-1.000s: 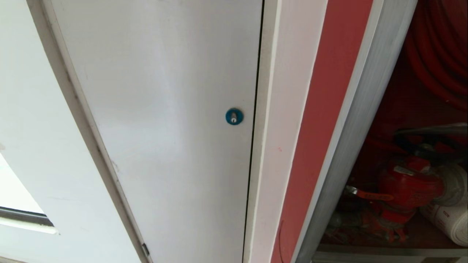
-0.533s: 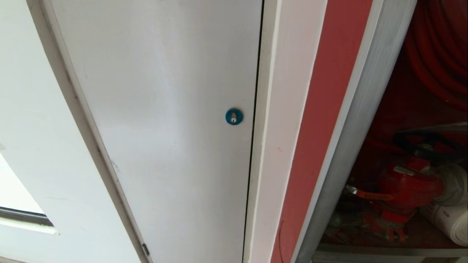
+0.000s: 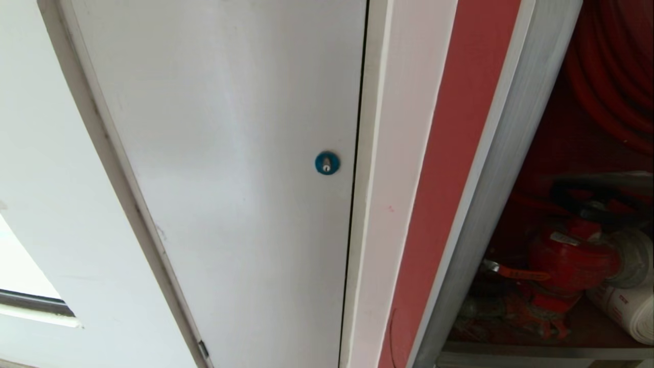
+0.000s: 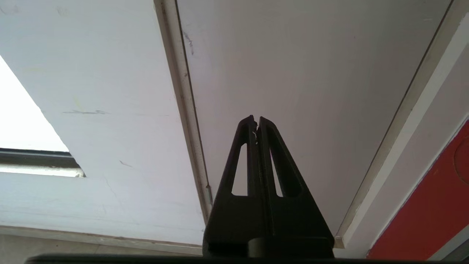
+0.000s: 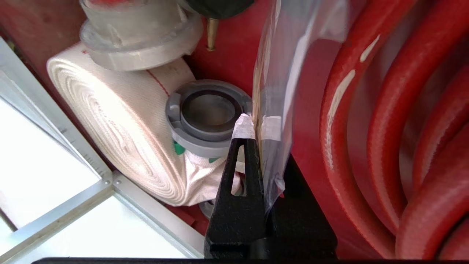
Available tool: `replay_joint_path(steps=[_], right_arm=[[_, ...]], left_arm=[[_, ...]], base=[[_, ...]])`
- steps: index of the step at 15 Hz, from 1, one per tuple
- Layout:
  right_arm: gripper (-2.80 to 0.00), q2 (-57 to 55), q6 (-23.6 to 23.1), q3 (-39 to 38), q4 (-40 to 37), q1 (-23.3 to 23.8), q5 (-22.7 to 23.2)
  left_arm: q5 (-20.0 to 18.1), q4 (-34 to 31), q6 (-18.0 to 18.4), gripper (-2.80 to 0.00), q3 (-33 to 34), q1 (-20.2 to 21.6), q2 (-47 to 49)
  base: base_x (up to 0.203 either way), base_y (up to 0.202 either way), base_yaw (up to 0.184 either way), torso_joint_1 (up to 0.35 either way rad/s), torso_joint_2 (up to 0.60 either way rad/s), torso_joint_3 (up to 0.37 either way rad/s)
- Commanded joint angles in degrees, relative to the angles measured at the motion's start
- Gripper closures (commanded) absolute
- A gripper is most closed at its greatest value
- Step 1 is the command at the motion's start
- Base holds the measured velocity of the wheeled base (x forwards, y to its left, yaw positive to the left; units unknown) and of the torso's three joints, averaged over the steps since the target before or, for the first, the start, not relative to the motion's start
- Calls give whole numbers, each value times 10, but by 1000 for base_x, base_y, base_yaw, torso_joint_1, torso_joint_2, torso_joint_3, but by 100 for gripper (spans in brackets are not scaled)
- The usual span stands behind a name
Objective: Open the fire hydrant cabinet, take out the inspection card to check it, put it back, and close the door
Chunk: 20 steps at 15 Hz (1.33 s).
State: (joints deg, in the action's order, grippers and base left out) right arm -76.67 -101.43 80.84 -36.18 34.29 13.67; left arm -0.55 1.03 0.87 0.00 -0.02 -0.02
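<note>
The fire hydrant cabinet (image 3: 490,194) stands open at the right of the head view, with its silver frame and red interior. Inside are a red valve (image 3: 567,260), a white rolled hose (image 3: 628,306) and red hose coils (image 3: 608,66). In the right wrist view my right gripper (image 5: 257,126) is inside the cabinet, shut on the inspection card (image 5: 278,73). The card is seen edge-on in a clear plastic sleeve, between the red hose reel (image 5: 384,128) and the white rolled hose (image 5: 121,124). The door is out of view. My left gripper (image 4: 256,121) is shut and empty.
A plain white panel (image 3: 230,153) with a blue round lock (image 3: 327,163) fills the middle of the head view; in the left wrist view the left gripper hangs in front of it. A grey hose coupling (image 5: 207,113) lies close beside the right fingertips. A silver frame bar (image 5: 110,179) runs below the hose.
The head view holds still. Only a thin grey strip above the red valve has shifted very slightly.
</note>
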Motion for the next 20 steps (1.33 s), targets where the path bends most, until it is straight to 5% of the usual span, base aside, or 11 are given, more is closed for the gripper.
replay_joint_path(steps=[1, 12, 20], right_arm=[[0, 8, -5, -2, -2, -11, 0], [0, 19, -20, -7, 30, -46, -112], [0, 16, -19, -27, 30, -68, -116]], left_arm=[[0, 0, 0, 0, 4, -1, -1], [0, 0, 0, 0, 4, 0, -1], [0, 0, 0, 0, 4, 0, -1]], base=[[0, 0, 0, 0, 0, 0], [0, 0, 0, 0, 0, 0], [0, 0, 0, 0, 0, 0]])
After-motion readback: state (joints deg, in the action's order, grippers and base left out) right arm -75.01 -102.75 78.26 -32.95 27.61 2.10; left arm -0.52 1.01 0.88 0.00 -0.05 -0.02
